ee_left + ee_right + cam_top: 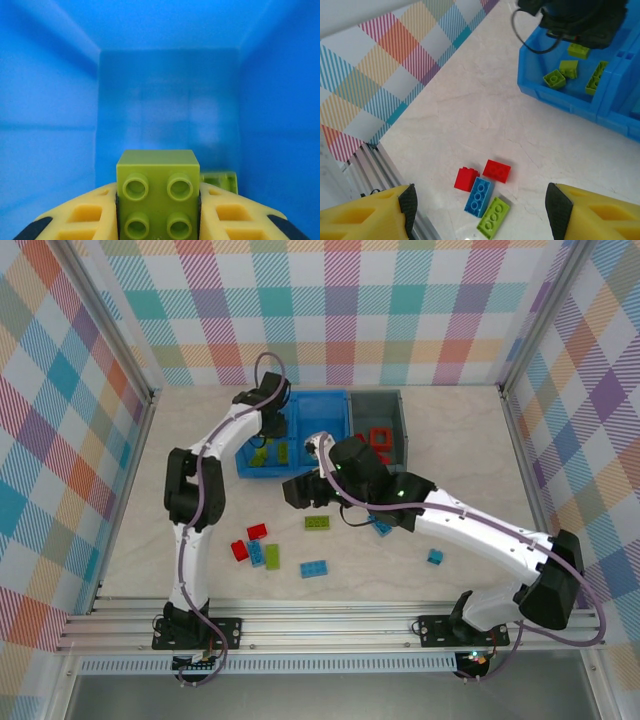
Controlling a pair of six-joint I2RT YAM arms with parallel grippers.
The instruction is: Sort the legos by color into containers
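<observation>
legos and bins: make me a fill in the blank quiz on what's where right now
1. The left gripper is shut on a ___ brick inside the blue bin.
2. The dark grey bin holds ___ legos.
3. The right gripper is ___, above a loose cluster on the table.
Missing words: lime green; red; open.
</observation>
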